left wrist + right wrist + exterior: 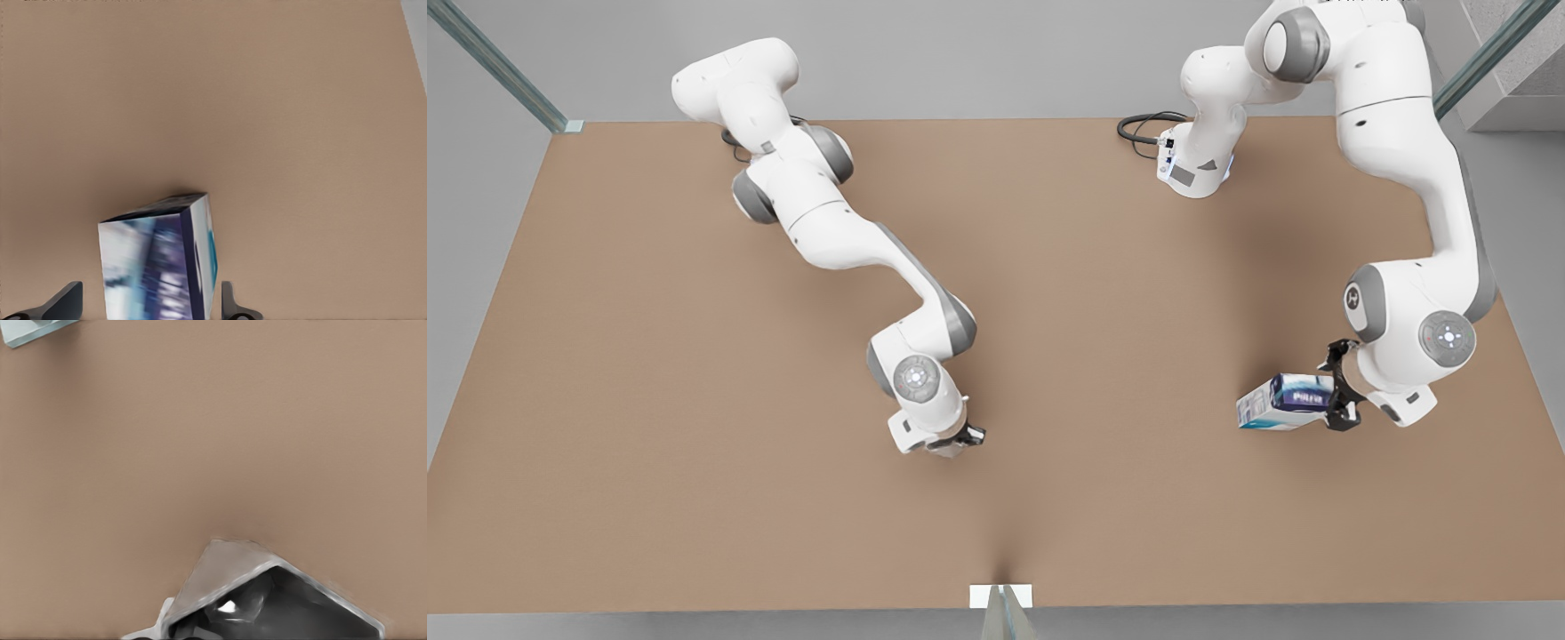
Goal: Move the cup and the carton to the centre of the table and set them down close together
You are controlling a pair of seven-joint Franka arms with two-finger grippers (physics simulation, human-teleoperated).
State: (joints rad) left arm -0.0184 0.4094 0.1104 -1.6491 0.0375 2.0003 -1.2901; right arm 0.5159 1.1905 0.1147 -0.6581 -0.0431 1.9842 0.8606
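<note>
Front view, going left to right: near the counter [694, 400] centre, the right end effector [959, 440] grips the cup [267, 600]. Far to the front view's right, the left end effector [1343, 391] is open around the carton [1285, 402], on the table.

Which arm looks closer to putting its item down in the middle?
The right gripper, holding the pale faceted cup, is near the brown table's centre; the left gripper, with the blue-white carton, is farther out.

The left gripper [1336, 391] hangs at the front view's right, fingers [230, 303] open around the carton [1285, 402] — the right gripper [959, 440], wrist bent down, grips the cup [267, 600] near the middle.
</note>
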